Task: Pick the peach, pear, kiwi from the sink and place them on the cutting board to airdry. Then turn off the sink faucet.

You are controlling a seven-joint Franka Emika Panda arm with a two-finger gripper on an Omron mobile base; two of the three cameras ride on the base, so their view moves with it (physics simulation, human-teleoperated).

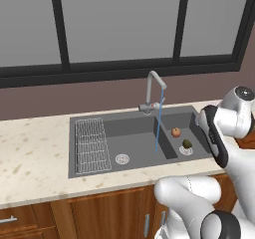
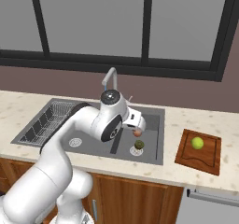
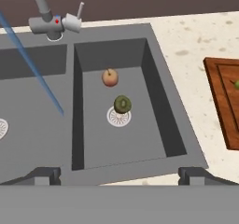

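Pincer (image 3: 119, 176) is spread wide w/ nothing in it, hanging above the right basin of the sink (image 3: 161, 101), where the peach (image 3: 110, 77) and kiwi (image 3: 123, 104) sit close together, the kiwi at the drain's edge; the pear (image 2: 197, 143) is already on the cutting board (image 2: 186, 155). Risk, IMO: going down for one fruit could knock the other, and both are round enough to roll off. Faucet (image 1: 154, 91) is running, so wet skin might slip out of a light squeeze.

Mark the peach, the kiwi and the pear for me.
peach (image 3: 110, 78): hand view, middle of its orange skin.
kiwi (image 3: 123, 104): hand view, centre of its dark top, by the drain.
pear (image 2: 197, 143): right base view, middle, on the board.
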